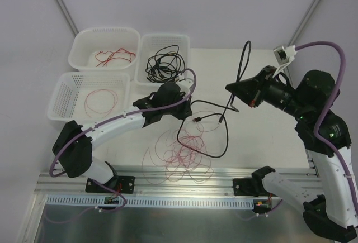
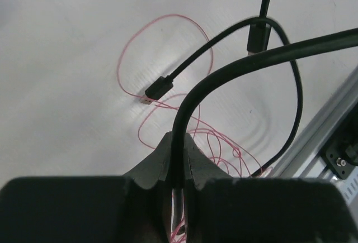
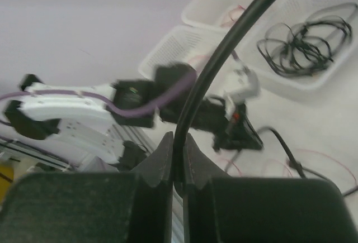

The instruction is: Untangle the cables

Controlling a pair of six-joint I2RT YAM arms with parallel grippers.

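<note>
Three baskets [image 1: 77,52] and two arms [image 1: 117,124] are counted; red wires [image 1: 114,57] are seen in two baskets, black cables [image 1: 163,64] in one.

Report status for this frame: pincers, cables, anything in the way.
Left pincer shut on black cable. Right pincer shut on black cable, held high. In the way: red wires heaped under the loop.

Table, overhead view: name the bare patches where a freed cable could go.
Bare: table between the black cable loop and the right arm; also the strip right of the black-cable basket. Crowded: the middle, red wires tangled with that loop.
</note>
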